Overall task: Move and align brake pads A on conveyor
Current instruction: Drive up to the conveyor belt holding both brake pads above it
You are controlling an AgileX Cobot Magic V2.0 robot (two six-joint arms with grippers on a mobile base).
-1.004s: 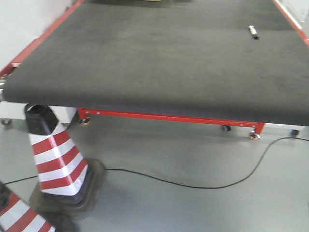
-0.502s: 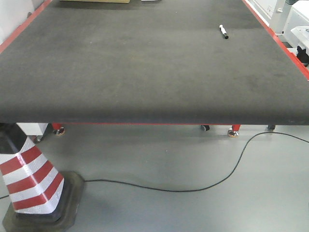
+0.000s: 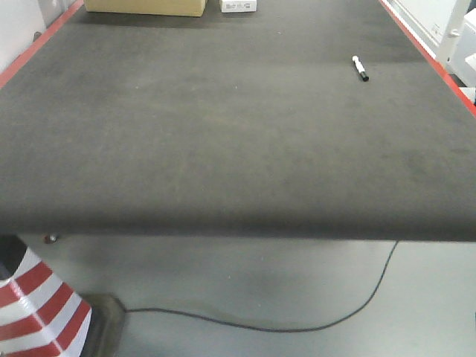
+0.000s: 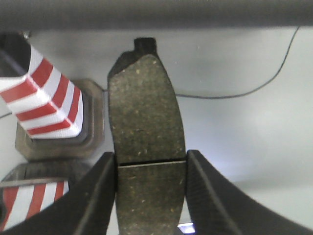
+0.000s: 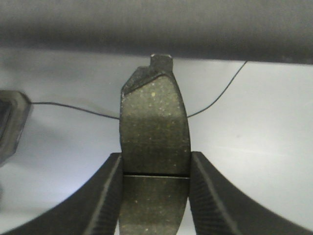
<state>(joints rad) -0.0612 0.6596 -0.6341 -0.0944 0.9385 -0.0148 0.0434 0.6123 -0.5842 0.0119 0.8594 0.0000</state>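
Observation:
Each wrist view shows one brake pad A held lengthwise between black fingers. My left gripper (image 4: 150,169) is shut on a grey-brown brake pad (image 4: 145,112) with a centre groove, its dark tab pointing away from me. My right gripper (image 5: 155,169) is shut on a second brake pad (image 5: 154,127) the same way. Both pads hang over the grey floor, just short of the conveyor's near edge (image 4: 156,14) (image 5: 156,29). In the front view the dark felt-like conveyor (image 3: 223,134) fills the frame; neither gripper shows there.
A black-and-white marker pen (image 3: 361,68) lies on the belt at the far right. A cardboard box (image 3: 145,7) and a small white box (image 3: 239,5) stand at the far end. A red-and-white cone (image 3: 37,309) (image 4: 46,105) and a black cable (image 3: 297,323) are on the floor.
The front view has moved closer to the conveyor and turned to face it squarely. The belt now fills more of the frame, and the cone has slid to the lower left.

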